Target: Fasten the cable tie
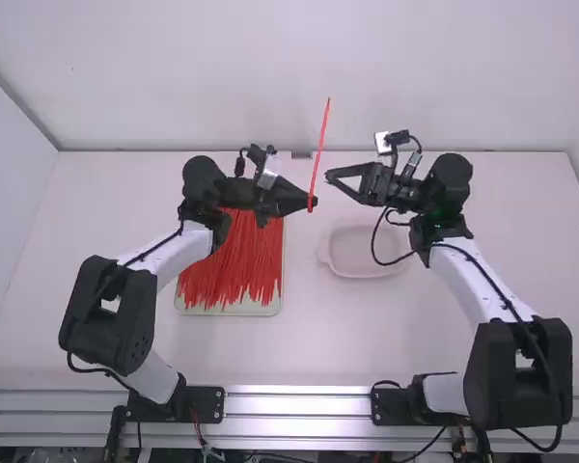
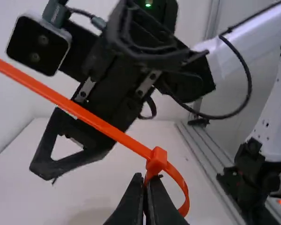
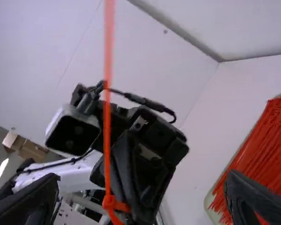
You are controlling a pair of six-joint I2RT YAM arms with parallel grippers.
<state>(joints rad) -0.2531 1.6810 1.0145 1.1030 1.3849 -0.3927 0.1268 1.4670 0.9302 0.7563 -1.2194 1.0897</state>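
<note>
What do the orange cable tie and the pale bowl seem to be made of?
The cable tie looks like flexible plastic, smooth and glossy: its strap curves into a loop without creasing. The bowl may be whitish matte plastic, judging by its thin rim.

left arm [image 1: 164, 253], right arm [image 1: 468, 280]: white links, black joints. Both black: left pincer [image 1: 302, 203] slim tapered fingers [image 2: 131, 204], right pincer [image 1: 330, 177] triangular cut-out frames. Silver-grey camera box [image 1: 267, 172] on each wrist. Black cable [image 1: 376, 236] loops off right forearm. Green LED [image 2: 147, 4] on right wrist.
</note>
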